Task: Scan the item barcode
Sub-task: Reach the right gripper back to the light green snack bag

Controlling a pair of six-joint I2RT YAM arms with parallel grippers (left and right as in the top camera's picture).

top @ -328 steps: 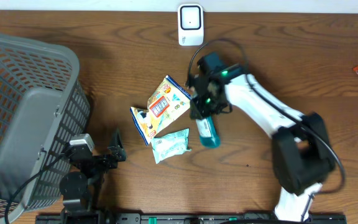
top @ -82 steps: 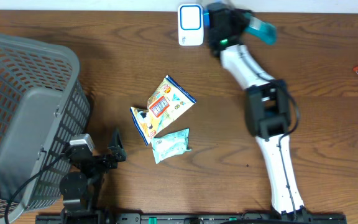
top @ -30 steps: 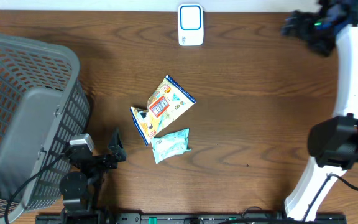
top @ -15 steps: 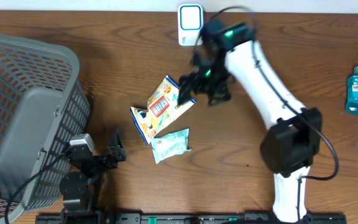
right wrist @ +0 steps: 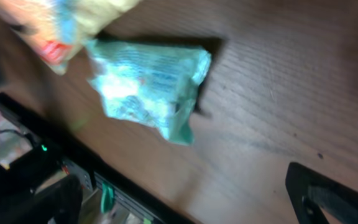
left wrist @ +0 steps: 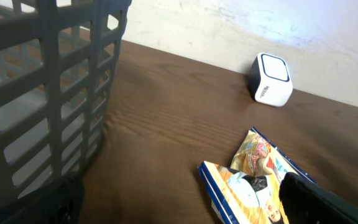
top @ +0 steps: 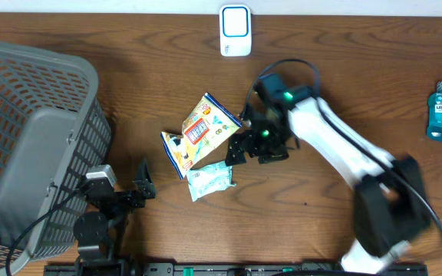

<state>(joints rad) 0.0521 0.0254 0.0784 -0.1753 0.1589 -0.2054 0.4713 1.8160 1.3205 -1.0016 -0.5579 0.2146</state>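
Reaching low over the brown wooden table [top: 129, 77], your right arm bent toward the middle. Its right claw [top: 240, 142] hung spread wide and held nothing. The crinkly pale green packet [right wrist: 151, 87] lay flat just beside it, touching the shiny yellow snack bag [top: 208, 126]. The little white scanner box [top: 235, 31] stood at the far edge. Your left claw [top: 144, 184] was spread too, near the grey plastic basket [top: 21, 138].

The bench [top: 129, 61] is dark brown with wood grain. The basket [top: 29, 146] is grey latticework, the scanner [top: 235, 29] white with a blue-rimmed face, one packet [top: 210, 177] pale mint, the bottle [top: 441, 113] teal-blue.
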